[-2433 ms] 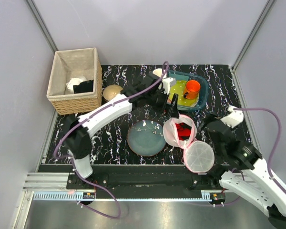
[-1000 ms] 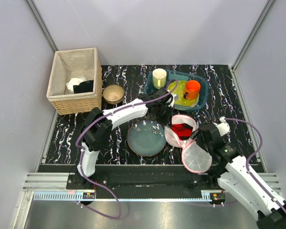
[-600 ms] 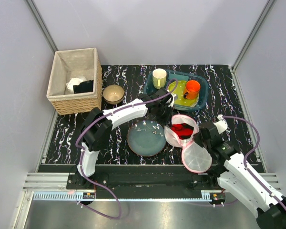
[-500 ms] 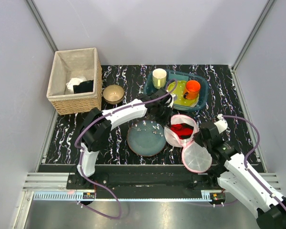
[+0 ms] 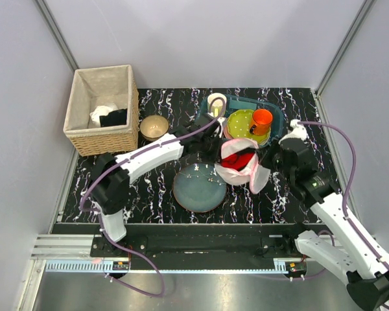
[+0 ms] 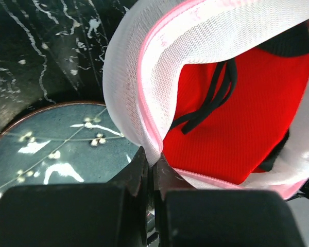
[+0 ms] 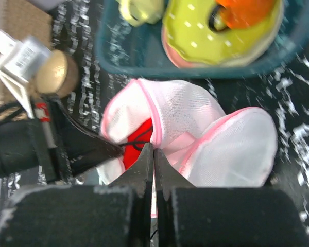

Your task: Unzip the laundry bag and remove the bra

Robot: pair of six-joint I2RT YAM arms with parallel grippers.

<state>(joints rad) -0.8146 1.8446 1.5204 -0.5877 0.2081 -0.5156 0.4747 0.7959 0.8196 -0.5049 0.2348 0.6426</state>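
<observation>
The laundry bag [image 5: 235, 148], white mesh with pink zip trim, hangs open above the table between both arms. Its round lid flap [image 5: 260, 179] droops at the right. The bra [image 5: 238, 161] shows as red fabric with a black strap inside the opening [image 6: 237, 123]. My left gripper [image 5: 218, 159] is shut on the bag's pink-trimmed rim [image 6: 144, 98] at the left side. On the right, my right gripper [image 5: 267, 166] is shut on the opposite rim [image 7: 159, 121], with the bra [image 7: 136, 149] just beyond its tips.
A blue-grey plate [image 5: 198, 188] lies below the bag. Behind it a teal tray [image 5: 277, 134] holds a yellow-green plate [image 5: 241, 122], an orange cup [image 5: 262, 119] and a cream cup [image 5: 216, 102]. A bowl [image 5: 153, 125] and a wicker basket [image 5: 102, 110] with cloths stand at the left.
The right gripper closed on the bag's rim. Both arms then raised the bag off the table and carried it back toward the tray, so the lid flap now hangs.
</observation>
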